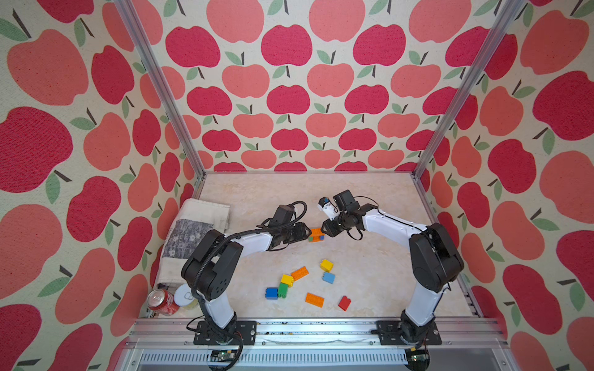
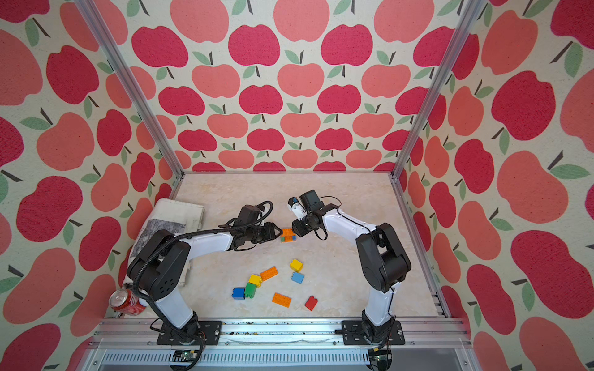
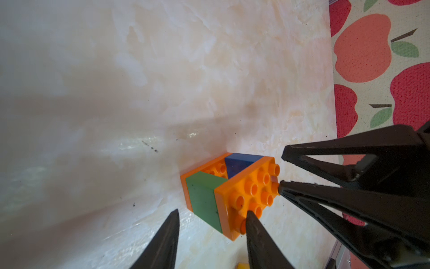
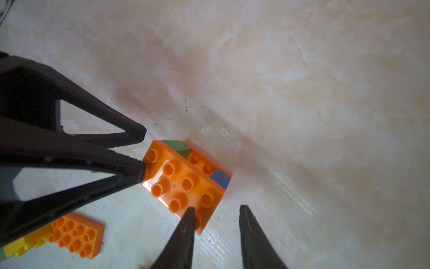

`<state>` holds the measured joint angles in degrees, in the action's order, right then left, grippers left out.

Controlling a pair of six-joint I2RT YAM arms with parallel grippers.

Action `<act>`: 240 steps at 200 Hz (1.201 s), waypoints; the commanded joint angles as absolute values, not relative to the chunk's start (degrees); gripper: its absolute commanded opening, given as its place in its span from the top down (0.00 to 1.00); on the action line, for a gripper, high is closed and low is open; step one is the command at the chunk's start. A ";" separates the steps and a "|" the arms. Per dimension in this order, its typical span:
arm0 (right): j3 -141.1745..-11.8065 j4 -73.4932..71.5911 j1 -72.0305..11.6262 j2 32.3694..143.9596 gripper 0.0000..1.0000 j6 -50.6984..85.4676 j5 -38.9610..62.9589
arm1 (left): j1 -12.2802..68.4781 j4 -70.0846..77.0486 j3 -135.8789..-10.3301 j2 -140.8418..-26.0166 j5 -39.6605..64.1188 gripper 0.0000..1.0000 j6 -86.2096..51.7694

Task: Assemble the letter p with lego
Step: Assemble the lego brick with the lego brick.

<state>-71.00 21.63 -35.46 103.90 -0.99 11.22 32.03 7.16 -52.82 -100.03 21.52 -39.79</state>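
Your left gripper (image 3: 213, 212) and right gripper (image 4: 217, 207) flank the lego stack (image 1: 316, 234) mid-table, jaws apart: orange plates sandwiching green and blue bricks. Bare tabletop (image 1: 273, 192) lies behind it, loose bricks (image 1: 300, 273) in front.

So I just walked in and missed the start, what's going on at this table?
The left gripper and right gripper meet a small lego stack in the middle of the table from opposite ends, jaws apart, neither clearly gripping. The stack has a top orange plate, a green brick and a blue brick beneath, and a bottom orange plate. A red brick and other bricks lie loose closer to the robot.
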 commanded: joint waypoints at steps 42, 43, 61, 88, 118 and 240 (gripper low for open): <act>-69.44 22.06 -35.75 102.70 0.64 1.09 10.61 | 32.28 5.85 -53.74 -101.98 20.48 0.53 -40.08; -69.44 22.06 -35.67 102.55 0.64 1.16 10.62 | 32.27 5.83 -53.77 -101.92 20.48 0.53 -40.08; -70.55 24.09 -35.18 100.98 0.62 2.98 10.10 | 32.35 4.30 -54.17 -100.26 19.45 0.53 -39.67; -70.24 24.96 -34.44 97.63 0.53 4.83 9.55 | 32.18 1.65 -54.88 -96.89 17.51 0.49 -38.56; -69.32 26.63 -34.45 93.87 0.47 5.54 9.67 | 32.17 -3.16 -57.41 -93.39 17.31 0.41 -36.26; -43.97 22.55 -44.37 75.12 0.45 9.20 13.54 | 31.08 -22.96 -33.43 -53.08 5.25 0.35 -34.81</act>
<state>-47.70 23.86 -41.95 75.92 6.42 11.97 31.86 -17.93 -37.10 -60.62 9.74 -33.65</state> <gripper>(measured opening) 0.548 0.644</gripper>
